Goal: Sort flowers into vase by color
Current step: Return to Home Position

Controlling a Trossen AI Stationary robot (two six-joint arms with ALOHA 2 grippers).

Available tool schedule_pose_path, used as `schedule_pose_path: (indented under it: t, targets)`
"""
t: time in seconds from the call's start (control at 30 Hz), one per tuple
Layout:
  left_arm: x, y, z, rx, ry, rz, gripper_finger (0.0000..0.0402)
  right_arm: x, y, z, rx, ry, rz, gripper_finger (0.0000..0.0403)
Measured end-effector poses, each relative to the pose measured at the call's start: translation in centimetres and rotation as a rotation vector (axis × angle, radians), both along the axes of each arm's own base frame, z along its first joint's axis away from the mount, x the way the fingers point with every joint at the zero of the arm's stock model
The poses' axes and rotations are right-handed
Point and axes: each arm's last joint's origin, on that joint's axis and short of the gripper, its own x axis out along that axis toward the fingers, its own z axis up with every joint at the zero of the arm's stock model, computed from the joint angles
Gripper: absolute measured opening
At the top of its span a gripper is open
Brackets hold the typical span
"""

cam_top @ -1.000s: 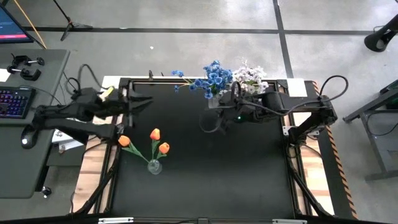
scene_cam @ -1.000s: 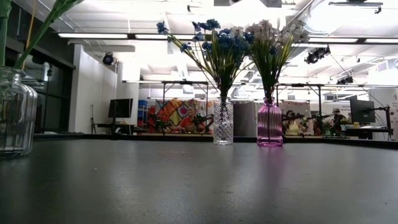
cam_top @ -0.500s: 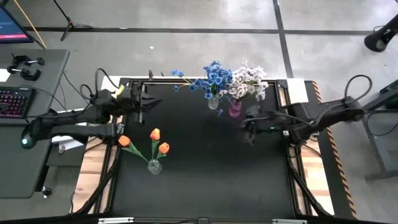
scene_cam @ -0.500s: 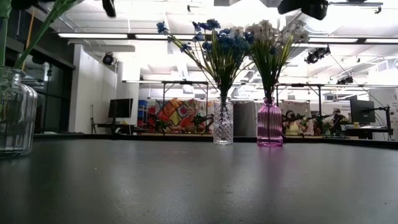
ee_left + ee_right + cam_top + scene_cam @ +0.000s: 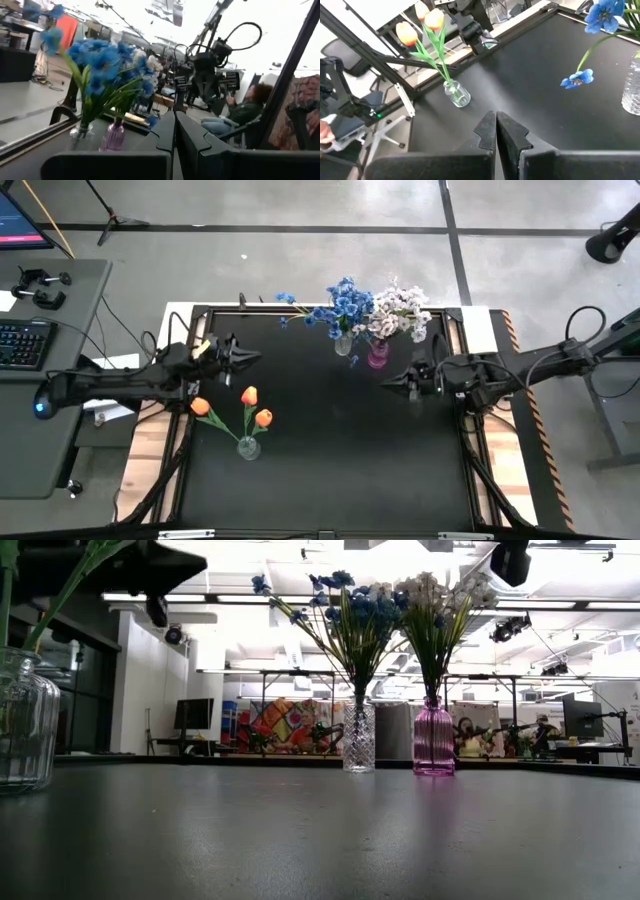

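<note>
The left gripper (image 5: 252, 357) hangs over the left far part of the black table (image 5: 330, 470), its fingers pressed together and holding nothing. Near it, three orange tulips (image 5: 249, 395) stand in a small clear vase (image 5: 248, 447) on the table's left side. At the middle of the far edge, blue flowers (image 5: 345, 302) fill a cut-glass vase (image 5: 343, 345), brushing the white flowers (image 5: 400, 308) in the purple vase (image 5: 377, 358) just beside it. The right gripper (image 5: 385, 385) hovers to the right of the purple vase, fingers pressed together and empty.
</note>
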Motion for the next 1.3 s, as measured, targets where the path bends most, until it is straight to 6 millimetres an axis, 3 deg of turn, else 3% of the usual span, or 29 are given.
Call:
schedule_pose_path:
  t: [0.47,0.87,1.13,1.3]
  targets:
    - [-2.2,-0.7,-5.4,-0.124,-0.046,0.007,0.0,0.3,-1.1,0.2,0.001,-0.019,-0.045,0.0]
    - [-1.6,-3.7,-6.1,-0.113,0.036,0.014,0.0,0.5,-1.0,0.5,-0.004,-0.058,-0.002,0.0]
    - [-2.0,-3.7,-5.6,-0.045,0.005,0.05,0.0,-0.8,-0.8,-2.4,0.044,-0.043,0.085,0.0]
    - [-2.1,-3.7,-5.6,-0.065,-0.001,0.042,0.0,-2.6,-0.6,-5.0,0.068,-0.171,0.123,0.0]
